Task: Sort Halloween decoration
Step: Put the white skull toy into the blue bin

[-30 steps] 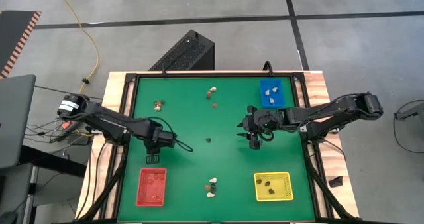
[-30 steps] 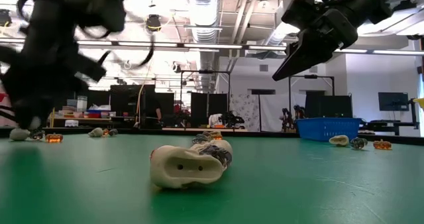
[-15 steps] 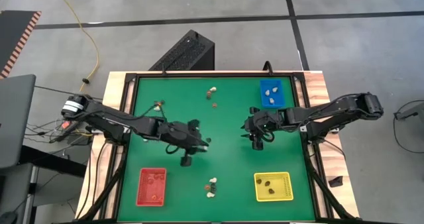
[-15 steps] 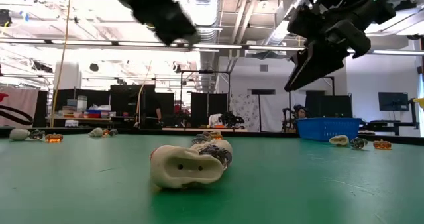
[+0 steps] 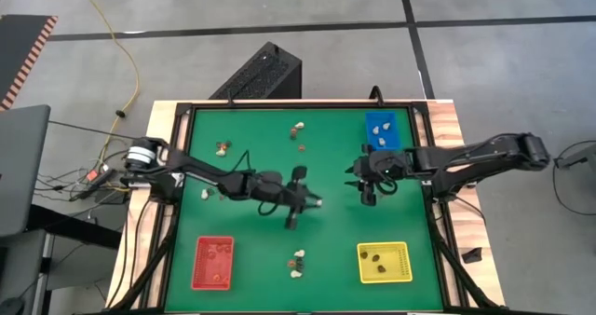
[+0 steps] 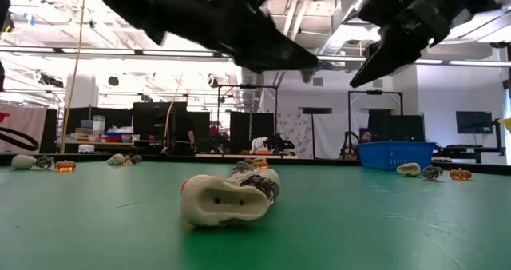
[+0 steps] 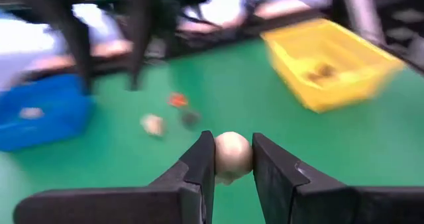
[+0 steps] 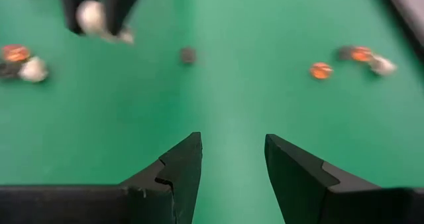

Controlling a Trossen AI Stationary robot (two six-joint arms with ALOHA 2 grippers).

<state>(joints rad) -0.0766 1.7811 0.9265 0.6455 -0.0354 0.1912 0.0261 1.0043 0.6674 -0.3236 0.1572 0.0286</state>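
My left gripper [image 7: 233, 164] hangs over the middle of the green table [image 5: 326, 240], shut on a cream round trinket [image 7: 232, 156]; the right wrist view shows that trinket [image 8: 91, 15] too. My right gripper [image 8: 233, 158] stands open and empty over the right half [image 5: 369, 186], well above the mat. A dark trinket [image 8: 189, 54] lies beneath my left gripper. More trinkets lie at the far side [image 5: 298, 129], the far left [image 5: 223, 148] and the near middle [image 5: 297, 263]; a large cream one [image 6: 227, 198] fills the low view's foreground. My left gripper pinches the cream trinket by its two sides [image 7: 218, 159] between its two fingertips. The fingers [image 7: 199, 168] run nearly level, pointing toward the table's right edge. The trinket is lifted clear of the mat.
A red tray [image 5: 213, 263] sits near left, a yellow tray [image 5: 384, 262] near right and a blue tray [image 5: 381, 130] far right, each with trinkets inside. A raised black frame [image 5: 177, 194] borders the mat.
My left gripper has swung from beside the red tray toward the table's middle and right, rising a little and tipping from pointing down to nearly level. My right gripper has drawn back slightly toward the right edge.
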